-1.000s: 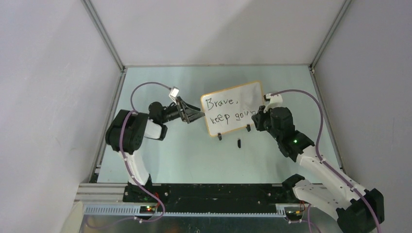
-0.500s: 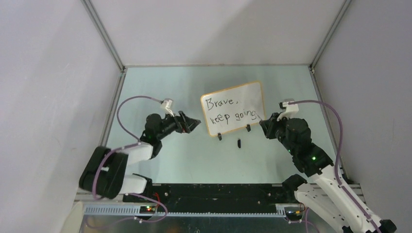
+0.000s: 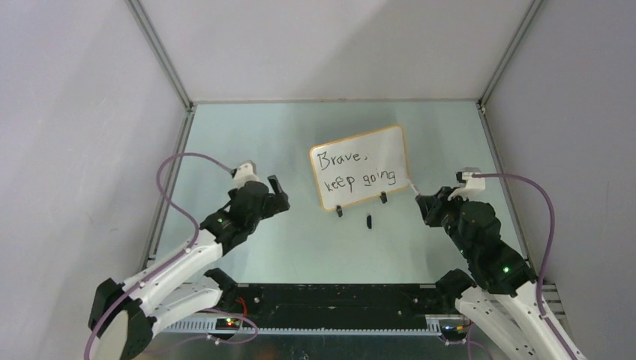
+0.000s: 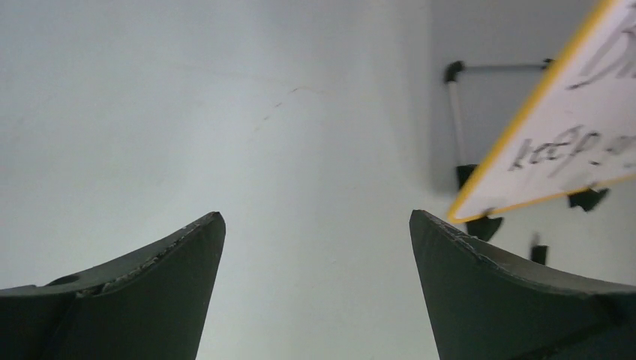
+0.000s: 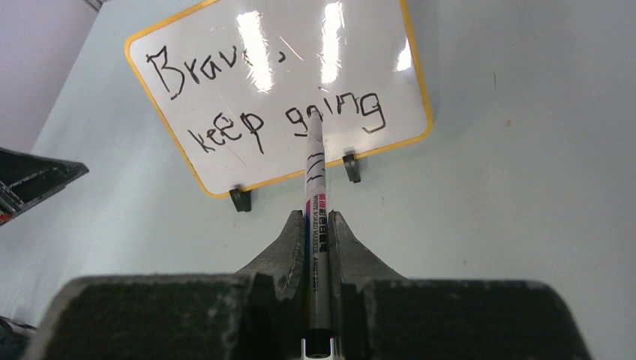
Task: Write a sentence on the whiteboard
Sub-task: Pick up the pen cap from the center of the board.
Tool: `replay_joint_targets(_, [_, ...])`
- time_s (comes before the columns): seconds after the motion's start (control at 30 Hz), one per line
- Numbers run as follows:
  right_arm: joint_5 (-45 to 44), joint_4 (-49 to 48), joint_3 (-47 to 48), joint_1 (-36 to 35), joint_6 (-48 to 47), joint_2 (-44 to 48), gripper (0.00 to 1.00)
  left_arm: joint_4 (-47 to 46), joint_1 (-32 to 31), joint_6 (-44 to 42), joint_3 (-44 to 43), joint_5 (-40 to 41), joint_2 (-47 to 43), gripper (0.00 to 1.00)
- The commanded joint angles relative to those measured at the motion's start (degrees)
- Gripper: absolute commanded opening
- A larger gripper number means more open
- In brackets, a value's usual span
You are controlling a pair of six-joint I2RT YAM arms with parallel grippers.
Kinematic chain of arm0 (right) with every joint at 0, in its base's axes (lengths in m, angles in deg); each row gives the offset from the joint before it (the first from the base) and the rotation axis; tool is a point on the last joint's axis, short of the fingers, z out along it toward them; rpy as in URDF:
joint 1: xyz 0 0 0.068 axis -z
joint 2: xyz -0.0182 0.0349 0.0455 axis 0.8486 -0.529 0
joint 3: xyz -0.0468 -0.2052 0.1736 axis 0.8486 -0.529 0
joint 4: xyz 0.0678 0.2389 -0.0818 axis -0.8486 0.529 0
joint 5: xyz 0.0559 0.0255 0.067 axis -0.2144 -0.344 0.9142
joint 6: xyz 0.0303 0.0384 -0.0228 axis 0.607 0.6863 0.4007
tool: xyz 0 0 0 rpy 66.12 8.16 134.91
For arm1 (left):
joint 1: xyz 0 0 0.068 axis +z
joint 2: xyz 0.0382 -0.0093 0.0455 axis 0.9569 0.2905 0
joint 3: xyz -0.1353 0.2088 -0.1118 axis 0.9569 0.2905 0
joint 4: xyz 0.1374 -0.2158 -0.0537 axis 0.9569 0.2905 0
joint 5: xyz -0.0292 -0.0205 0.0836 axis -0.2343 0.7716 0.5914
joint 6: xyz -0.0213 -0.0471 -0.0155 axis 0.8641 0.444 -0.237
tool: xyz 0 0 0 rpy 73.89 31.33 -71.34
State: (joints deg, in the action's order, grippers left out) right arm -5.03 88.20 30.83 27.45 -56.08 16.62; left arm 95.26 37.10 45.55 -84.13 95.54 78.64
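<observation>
Two grippers flank your small orange-framed whiteboard (image 3: 382,150): the nearer right gripper (image 5: 316,217) clamps a slim white marker (image 5: 313,165) aimed lengthwise at it; the left gripper (image 4: 316,216) gapes empty.

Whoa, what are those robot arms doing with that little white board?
They are moving back from a written message, and it looks done. The right tool is shut on a marker that points at the whiteboard, which stands on the table on two black clip feet. The sentence on it reads "Brave, keep going" in black. The left tool is open and empty, off to the board's left, touching nothing.
</observation>
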Motion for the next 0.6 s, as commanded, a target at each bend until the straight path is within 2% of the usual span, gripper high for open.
replay_joint_targets(0.0, [-2.5, 2.2, 0.7, -0.2, 1.8, 2.9, 0.0, 13.7, 0.2, 10.2, -2.2, 7.6, -5.9, 0.96])
replay_joint_targets(0.1, [-3.1, 3.0, 0.9, -0.2, 2.4, 4.1, 0.0, 14.8, -1.7, 15.6, -3.4, 5.0, -7.0, 0.89])
replay_joint_targets(0.13, [-4.1, 3.3, 1.0, -0.2, 2.6, 4.6, 0.0, 15.7, -3.0, 17.2, -5.0, 4.8, -6.2, 0.84])
replay_joint_targets(0.2, [-5.6, 4.3, 1.8, -0.2, 3.5, 5.3, 0.0, 18.8, -5.7, 21.3, -8.4, 4.9, -3.1, 0.8])
replay_joint_targets(0.3, [-7.6, 6.1, 2.7, -0.1, 4.3, 6.5, 0.0, 24.5, -10.9, 25.7, -15.1, 7.9, 5.1, 0.81])
replay_joint_targets(0.4, [-10.2, 8.2, 3.6, -0.1, 4.7, 7.4, 0.0, 30.1, -17.0, 28.4, -25.4, 10.4, 13.3, 0.81])
replay_joint_targets(0.57, [-12.5, 9.1, 3.7, -0.2, 5.6, 10.0, 0.0, 30.2, -21.5, 27.0, -38.1, 8.2, 29.6, 0.81])
